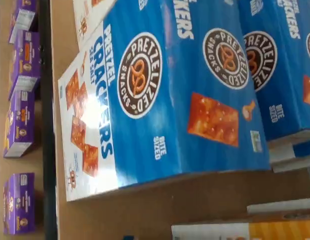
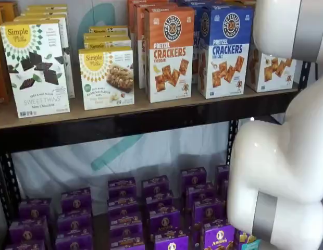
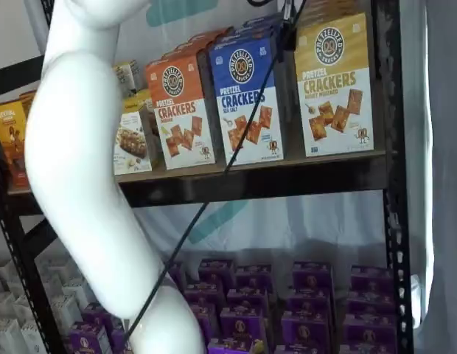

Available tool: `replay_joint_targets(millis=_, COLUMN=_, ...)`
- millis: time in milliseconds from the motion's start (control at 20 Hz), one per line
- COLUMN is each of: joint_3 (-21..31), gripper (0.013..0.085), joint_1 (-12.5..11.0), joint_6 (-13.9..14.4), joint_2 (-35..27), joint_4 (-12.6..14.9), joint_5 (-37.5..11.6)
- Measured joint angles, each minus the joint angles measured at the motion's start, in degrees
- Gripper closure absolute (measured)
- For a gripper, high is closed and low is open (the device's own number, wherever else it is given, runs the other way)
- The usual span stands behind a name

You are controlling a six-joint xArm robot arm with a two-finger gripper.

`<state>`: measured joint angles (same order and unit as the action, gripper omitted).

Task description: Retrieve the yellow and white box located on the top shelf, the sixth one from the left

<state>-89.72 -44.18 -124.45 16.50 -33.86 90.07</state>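
The white arm point(image 3: 81, 184) filled much of both shelf views, and I judged its bulk the biggest hazard: a careless swing of the elbow could have swept the front row off the top shelf point(image 2: 125, 117). The yellow and white box point(image 3: 334, 85) stood upright at the front edge of that shelf, at the right end of the row, just beside the blue-topped box point(image 3: 247, 99). In the wrist view the blue-topped box took up about half the picture. I therefore feared a straight reach would close on the wrong carton, or catch both where they stood side by side. A tall box gripped high could also have tipped forward over the black rail.

The black cable point(image 3: 236, 155) hung slantwise across the blue box's face and might have snagged a corner on the way in. Of the end effector point(image 3: 287, 22) I saw only a dark shape at the top edge. Its jaws stood fully apart and, as far as I could judge, held nothing.
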Motion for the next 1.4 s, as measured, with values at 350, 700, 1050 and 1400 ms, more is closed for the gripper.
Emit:
replay_joint_targets(millis=350, joint_3=-3.4, gripper=0.0130, joint_1=1.7, joint_6=0.8, joint_2=-3.2, joint_4=3.0, joint_5=1.2)
replay_joint_targets(millis=700, joint_3=-3.8, gripper=0.0130, joint_1=2.3, joint_6=0.6, joint_2=-4.3, joint_4=4.3, joint_5=0.4)
replay_joint_targets(millis=1050, joint_3=-4.9, gripper=0.0130, joint_1=3.0, joint_6=0.3, joint_2=-5.6, joint_4=6.1, joint_5=0.1)
replay_joint_targets(millis=1400, joint_3=-8.7, gripper=0.0130, joint_1=3.8, joint_6=1.0, joint_2=-8.2, joint_4=9.3, joint_5=3.7)
